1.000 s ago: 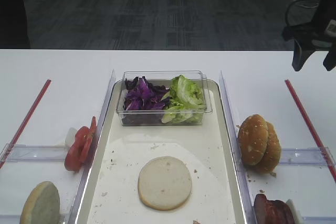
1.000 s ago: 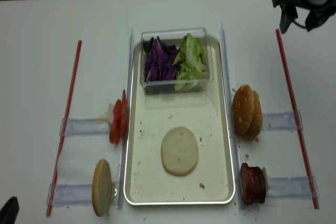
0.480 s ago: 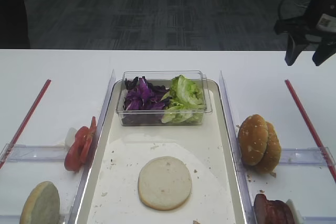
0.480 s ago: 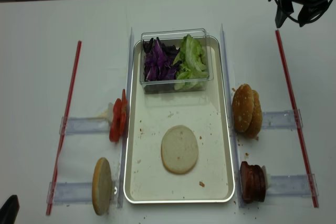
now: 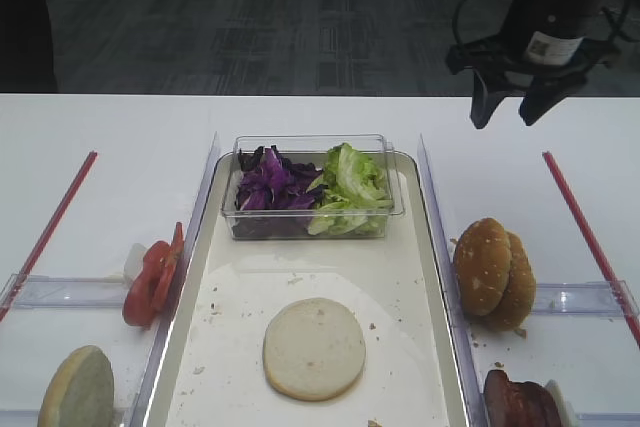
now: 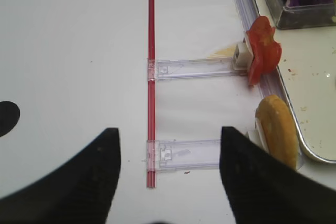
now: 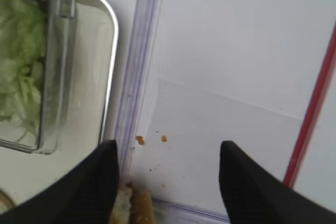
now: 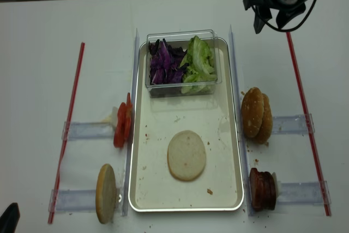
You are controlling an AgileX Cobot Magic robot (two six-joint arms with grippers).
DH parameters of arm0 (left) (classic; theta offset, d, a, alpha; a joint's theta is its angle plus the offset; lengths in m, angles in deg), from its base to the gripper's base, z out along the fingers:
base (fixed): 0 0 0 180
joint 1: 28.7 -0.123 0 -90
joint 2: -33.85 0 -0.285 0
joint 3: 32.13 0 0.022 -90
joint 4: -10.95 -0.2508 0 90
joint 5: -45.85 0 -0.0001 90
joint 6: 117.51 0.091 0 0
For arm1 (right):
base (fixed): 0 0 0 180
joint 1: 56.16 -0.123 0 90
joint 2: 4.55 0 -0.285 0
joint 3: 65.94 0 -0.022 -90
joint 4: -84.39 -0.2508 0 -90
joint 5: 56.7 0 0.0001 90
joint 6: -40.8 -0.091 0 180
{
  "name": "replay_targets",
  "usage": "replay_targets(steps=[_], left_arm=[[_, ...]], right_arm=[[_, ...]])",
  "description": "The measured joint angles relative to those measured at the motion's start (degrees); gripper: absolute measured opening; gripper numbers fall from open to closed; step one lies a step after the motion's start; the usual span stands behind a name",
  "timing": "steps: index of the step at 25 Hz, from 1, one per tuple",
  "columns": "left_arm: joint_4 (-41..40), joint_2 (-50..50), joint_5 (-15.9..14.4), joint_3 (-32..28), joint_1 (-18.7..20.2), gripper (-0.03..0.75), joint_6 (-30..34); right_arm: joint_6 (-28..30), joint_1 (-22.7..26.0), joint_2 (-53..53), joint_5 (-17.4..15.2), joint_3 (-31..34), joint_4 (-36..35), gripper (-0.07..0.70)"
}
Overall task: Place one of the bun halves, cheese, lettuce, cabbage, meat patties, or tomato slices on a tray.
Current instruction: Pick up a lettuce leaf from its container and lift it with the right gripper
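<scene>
A pale flat bun half [image 5: 314, 348] [image 8: 186, 155] lies on the tray [image 5: 380, 267] [image 8: 158, 178]. A clear tub at the tray's far end holds cabbage [image 5: 270, 187] and lettuce [image 5: 347, 187] [image 7: 21, 77]. Sesame bun halves [image 5: 493, 274] and meat patties [image 5: 520, 402] stand right of the tray. Tomato slices [image 5: 152, 277] [image 6: 262, 51] and another bun half [image 5: 77, 387] [image 6: 278, 135] stand on its left. I cannot make out cheese. My right gripper [image 5: 502, 115] [image 8: 269, 24] [image 7: 168, 145] hangs open and empty above the table beside the tray's far right corner. My left gripper [image 6: 169, 132] is open and empty, left of the tray.
Red sticks [image 5: 585, 232] [image 5: 50, 227] run along both outer sides. Clear plastic rails [image 5: 590, 297] [image 6: 194, 67] hold the ingredients upright, and clear strips [image 7: 139, 72] line the tray's long edges. The table's far edge [image 5: 300, 96] meets dark carpet.
My right gripper has swung left from the far right table edge towards the tray's far right corner, its jaws slightly narrower. Nothing on the table has moved.
</scene>
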Motion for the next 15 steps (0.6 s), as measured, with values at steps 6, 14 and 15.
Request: replay_targets(steps=[6, 14, 15], left_arm=[[0.0, 0.0, 0.0, 0.0, 0.0, 0.421, 0.0], [0.0, 0.0, 0.0, 0.0, 0.0, 0.421, 0.0], [0.0, 0.0, 0.0, 0.0, 0.0, 0.421, 0.0]], right_arm=[[-1.1, -3.8, 0.0, 1.0, 0.0, -0.9, 0.432], [-1.4, -7.5, 0.0, 3.1, 0.0, -2.5, 0.432], [-1.4, -7.9, 0.0, 3.2, 0.0, -2.6, 0.431]])
